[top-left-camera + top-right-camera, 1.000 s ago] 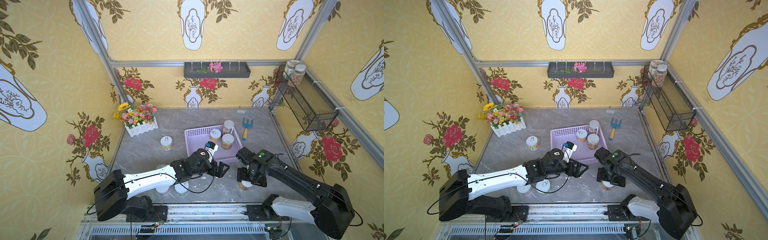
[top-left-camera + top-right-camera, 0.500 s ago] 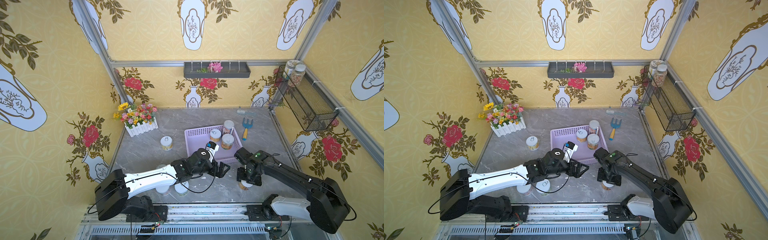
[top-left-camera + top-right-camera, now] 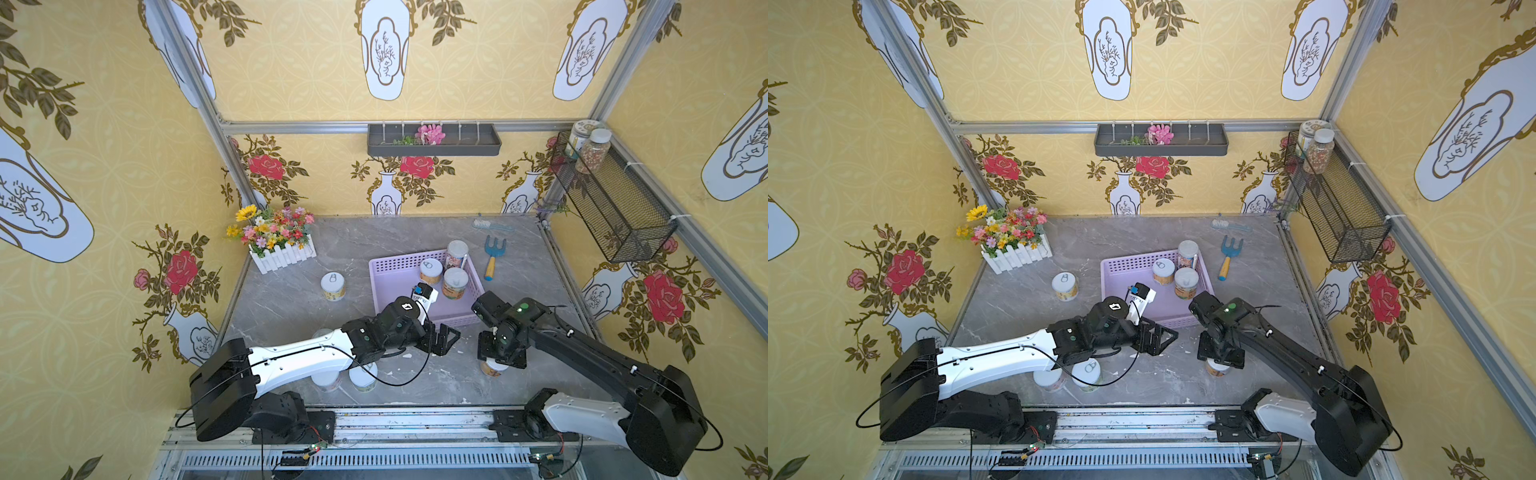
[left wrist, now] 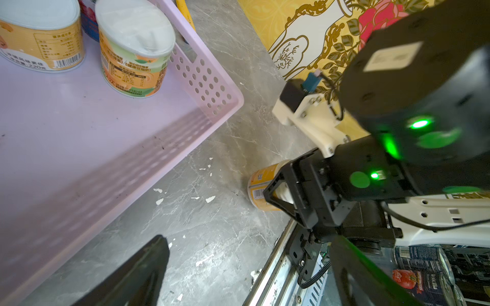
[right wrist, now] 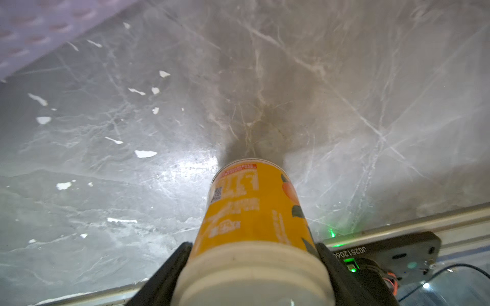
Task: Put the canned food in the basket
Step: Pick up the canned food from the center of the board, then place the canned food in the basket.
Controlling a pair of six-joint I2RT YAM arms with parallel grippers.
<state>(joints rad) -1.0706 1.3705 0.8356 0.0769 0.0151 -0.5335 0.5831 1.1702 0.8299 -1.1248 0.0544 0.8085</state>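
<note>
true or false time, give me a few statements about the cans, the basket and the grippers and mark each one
1. The tall jar stands in the basket. True.
2. The right gripper is shut on an orange can. True.
3. The left gripper holds a can. False: it is open and empty, near the basket's front edge.
4. The rake lies in the basket. False: it lies on the table beside the basket.
</note>
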